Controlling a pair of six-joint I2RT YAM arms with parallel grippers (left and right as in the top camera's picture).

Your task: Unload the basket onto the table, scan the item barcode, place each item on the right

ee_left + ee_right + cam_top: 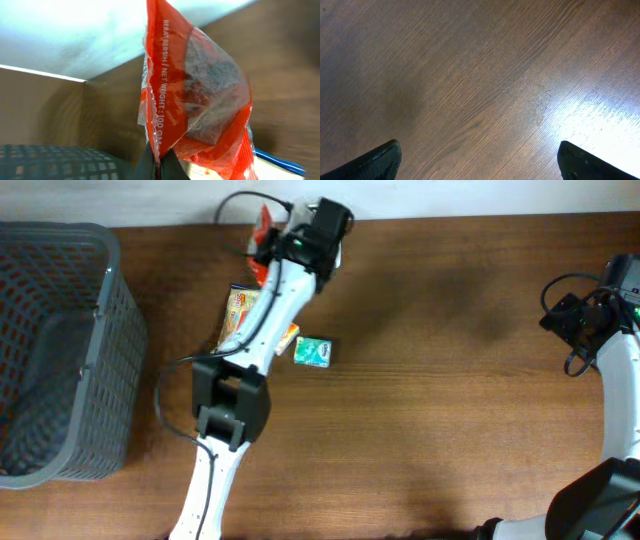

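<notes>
The item is a red, partly see-through snack bag (200, 100) with white net-weight print. My left gripper (161, 167) is shut on its lower edge, and the bag stands up in front of the camera. In the overhead view the bag (262, 222) is at the table's far edge, with the left gripper (268, 242) reaching there. No barcode shows on the side that faces me. My right gripper (480, 160) is open over bare wood, its dark fingertips (375, 162) wide apart. The right arm (600, 330) stays at the right edge of the table.
A grey mesh basket (50, 350) stands at the left; its rim (50, 162) also shows in the left wrist view. Beside the left arm lie a yellow packet (240, 308), an orange item (287, 338) and a small green box (314, 352).
</notes>
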